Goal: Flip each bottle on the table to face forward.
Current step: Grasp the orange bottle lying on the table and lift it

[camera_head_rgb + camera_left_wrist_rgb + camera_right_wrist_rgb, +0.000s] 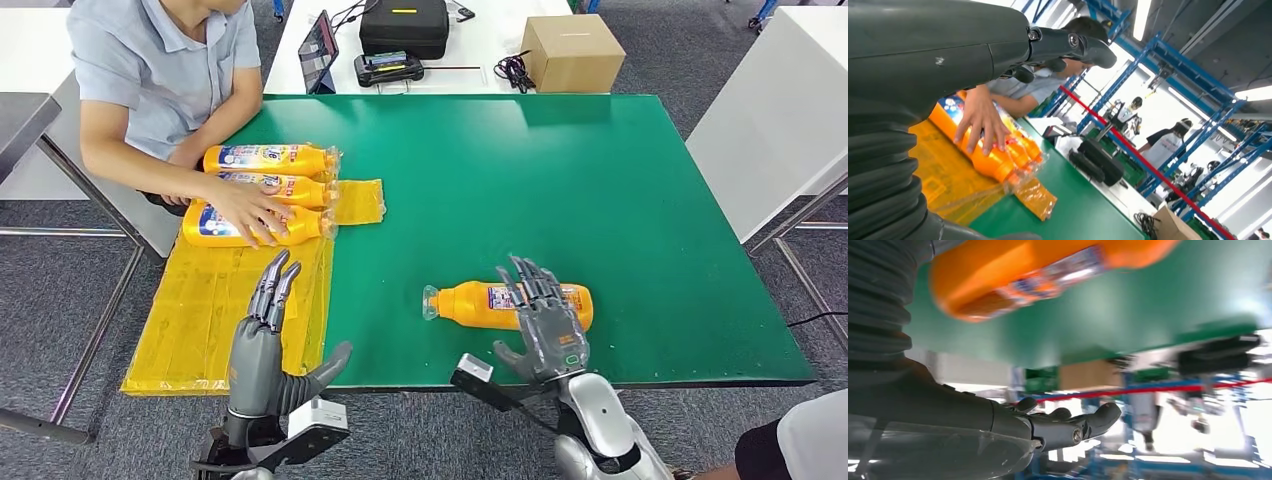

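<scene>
Your head camera looked forward and down from high over the broad green-topped table (560, 190), while the two wrist cameras sat close behind their hands, tilted low across that same green surface (1083, 210), the right one sharing with the head view the lone orange plastic bottle (500, 305) (1048, 275).

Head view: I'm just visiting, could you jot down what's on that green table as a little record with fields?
surface: green table
lone bottle: orange bottle lying on its side, cap toward the robot's left
right hand: open, fingers spread above that bottle
left hand: open, over the yellow plastic sheet
other bottles: three orange bottles lying side by side
person: person's hand resting on the nearest of the three
</scene>
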Tool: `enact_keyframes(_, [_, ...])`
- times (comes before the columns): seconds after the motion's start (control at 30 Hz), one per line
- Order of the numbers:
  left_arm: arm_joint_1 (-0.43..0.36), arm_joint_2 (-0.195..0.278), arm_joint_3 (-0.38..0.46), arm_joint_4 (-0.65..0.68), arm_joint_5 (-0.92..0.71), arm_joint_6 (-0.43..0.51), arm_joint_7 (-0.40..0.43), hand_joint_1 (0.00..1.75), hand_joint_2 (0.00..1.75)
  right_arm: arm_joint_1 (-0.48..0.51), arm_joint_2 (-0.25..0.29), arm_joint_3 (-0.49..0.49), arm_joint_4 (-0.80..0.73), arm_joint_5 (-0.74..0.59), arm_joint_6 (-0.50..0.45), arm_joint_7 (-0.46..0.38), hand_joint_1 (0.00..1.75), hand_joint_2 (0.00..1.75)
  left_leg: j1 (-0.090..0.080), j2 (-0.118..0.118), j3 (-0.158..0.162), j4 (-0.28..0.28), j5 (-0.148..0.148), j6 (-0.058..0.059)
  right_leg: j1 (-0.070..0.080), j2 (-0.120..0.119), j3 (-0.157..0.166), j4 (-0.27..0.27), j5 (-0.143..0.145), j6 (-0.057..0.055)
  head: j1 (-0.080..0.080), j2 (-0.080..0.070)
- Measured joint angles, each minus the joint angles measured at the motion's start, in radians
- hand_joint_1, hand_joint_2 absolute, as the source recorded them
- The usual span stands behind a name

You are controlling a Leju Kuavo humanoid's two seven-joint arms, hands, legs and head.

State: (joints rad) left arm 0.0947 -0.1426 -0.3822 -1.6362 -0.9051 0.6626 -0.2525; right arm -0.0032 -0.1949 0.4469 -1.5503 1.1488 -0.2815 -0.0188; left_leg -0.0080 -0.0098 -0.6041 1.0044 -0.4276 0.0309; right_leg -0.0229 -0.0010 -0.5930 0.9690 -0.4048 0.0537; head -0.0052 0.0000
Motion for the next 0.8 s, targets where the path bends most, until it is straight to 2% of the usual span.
enact_keyframes(0.17, [0.012, 0.008, -0.015, -0.01, 0.023, -0.018, 0.007, 0.0, 1.75, 0.039, -0.042, -0.078, -0.006, 0.084, 0.013, 0.075, 0.0, 1.75, 0.0, 0.0, 0.0, 0.0, 0.0, 0.0, 0.0, 0.0, 0.0, 0.0, 0.0, 0.0, 0.0, 0.0])
enact_keyframes(0.37, [0.014, 0.014, -0.021, -0.017, 0.033, -0.033, 0.012, 0.0, 1.75, 0.046, -0.056, -0.143, -0.002, 0.092, 0.048, 0.09, 0.0, 1.75, 0.0, 0.001, 0.0, 0.0, 0.0, 0.0, 0.0, 0.0, 0.0, 0.0, 0.0, 0.0, 0.0, 0.0])
enact_keyframes(0.53, [0.003, 0.017, -0.026, -0.017, 0.036, -0.037, 0.012, 0.0, 1.75, 0.005, -0.066, -0.162, 0.038, 0.033, 0.12, 0.062, 0.0, 1.75, 0.0, 0.001, 0.0, 0.0, 0.0, 0.001, 0.0, 0.0, 0.0, 0.0, 0.0, 0.0, 0.0, 0.0])
enact_keyframes(0.8, [-0.017, 0.017, -0.047, -0.016, 0.043, -0.037, 0.012, 0.0, 1.75, -0.095, -0.084, -0.141, 0.106, 0.013, 0.193, 0.055, 0.0, 1.75, 0.0, 0.0, 0.0, 0.0, 0.0, 0.001, 0.0, 0.0, 0.0, 0.0, 0.0, 0.0, 0.0, 0.0])
